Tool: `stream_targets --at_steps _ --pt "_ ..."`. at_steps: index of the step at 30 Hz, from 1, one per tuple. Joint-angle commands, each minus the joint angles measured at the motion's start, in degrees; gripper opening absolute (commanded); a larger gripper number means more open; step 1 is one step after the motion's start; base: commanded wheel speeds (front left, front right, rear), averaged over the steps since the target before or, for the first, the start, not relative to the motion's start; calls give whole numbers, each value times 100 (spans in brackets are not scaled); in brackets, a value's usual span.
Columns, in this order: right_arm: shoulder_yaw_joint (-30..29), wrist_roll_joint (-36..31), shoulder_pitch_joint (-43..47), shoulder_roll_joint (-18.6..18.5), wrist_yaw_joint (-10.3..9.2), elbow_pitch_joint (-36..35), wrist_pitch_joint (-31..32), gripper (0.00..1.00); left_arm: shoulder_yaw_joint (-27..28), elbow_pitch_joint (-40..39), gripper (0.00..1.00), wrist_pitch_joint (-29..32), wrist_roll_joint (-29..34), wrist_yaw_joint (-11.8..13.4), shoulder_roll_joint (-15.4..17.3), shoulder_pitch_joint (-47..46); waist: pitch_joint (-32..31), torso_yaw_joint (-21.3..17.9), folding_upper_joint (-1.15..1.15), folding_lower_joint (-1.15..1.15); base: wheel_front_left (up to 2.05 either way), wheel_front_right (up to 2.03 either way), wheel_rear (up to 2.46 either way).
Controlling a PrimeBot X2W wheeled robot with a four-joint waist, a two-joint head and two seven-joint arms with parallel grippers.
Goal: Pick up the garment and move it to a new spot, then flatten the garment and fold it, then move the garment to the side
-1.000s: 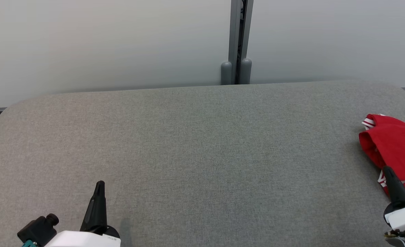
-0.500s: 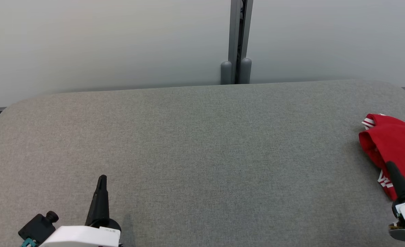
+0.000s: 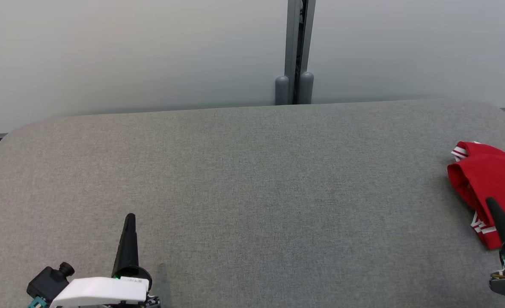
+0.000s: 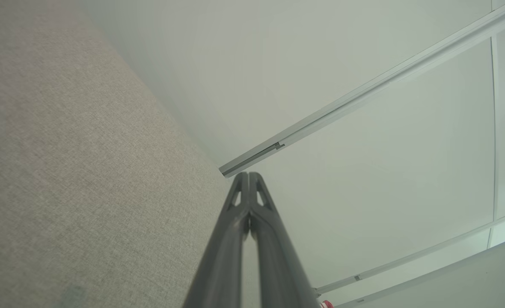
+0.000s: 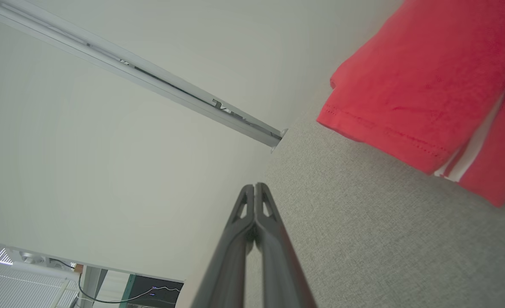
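A red garment [image 3: 490, 179] with white stripes lies bunched at the far right edge of the grey fabric table [image 3: 252, 184], partly cut off by the picture's edge. It also appears in the right wrist view as the red garment [image 5: 428, 81], at the upper right. My right gripper [image 3: 490, 202] is shut and empty, its tip in front of the garment's near edge; in the right wrist view the right gripper [image 5: 255, 186] is apart from the cloth. My left gripper [image 3: 129, 217] is shut and empty at the lower left, seen closer as the left gripper [image 4: 249, 175].
A pale wall stands behind the table, with a grey vertical post [image 3: 296, 51] at the back centre. The table's rounded back edge runs across the head view. The wide grey surface between the two grippers is bare.
My right gripper has shifted to the right and slightly up toward the garment. My left gripper has risen a little and turned more upright. The garment has not moved.
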Motion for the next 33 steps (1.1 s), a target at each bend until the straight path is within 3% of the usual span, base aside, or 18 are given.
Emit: stream_targets --at_steps 1,33 --pt "-52 161 -145 -62 11 29 58 0 37 -23 0 -12 -131 -56 23 -182 1 0 0 0 0 0 0" --pt "-406 1673 -564 -124 13 639 534 0 47 117 0 -38 -1471 -349 -247 -417 19 -8 0 0 0 0 0"
